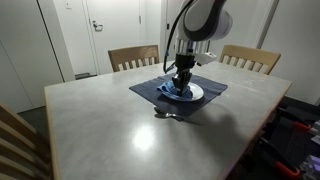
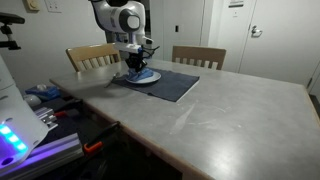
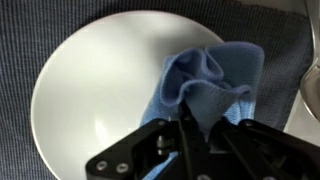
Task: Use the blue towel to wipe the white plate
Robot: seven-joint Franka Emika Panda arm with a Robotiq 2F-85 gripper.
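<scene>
The white plate point(image 3: 95, 95) fills the wrist view and rests on a dark placemat point(image 1: 150, 92). It also shows in both exterior views point(image 1: 193, 93) point(image 2: 148, 77). The blue towel point(image 3: 210, 80) is bunched up on the plate's right side. My gripper point(image 3: 200, 128) is shut on the blue towel and presses it down onto the plate. In both exterior views the gripper point(image 1: 182, 84) point(image 2: 136, 67) stands upright over the plate, with blue cloth point(image 1: 170, 91) under the fingers.
The dark placemat point(image 2: 175, 85) lies on a grey table point(image 1: 120, 125). A small metal utensil point(image 1: 166, 114) lies just off the mat's front edge. Wooden chairs point(image 1: 133, 57) point(image 1: 250, 58) stand at the far side. Equipment point(image 2: 30, 120) sits beside the table.
</scene>
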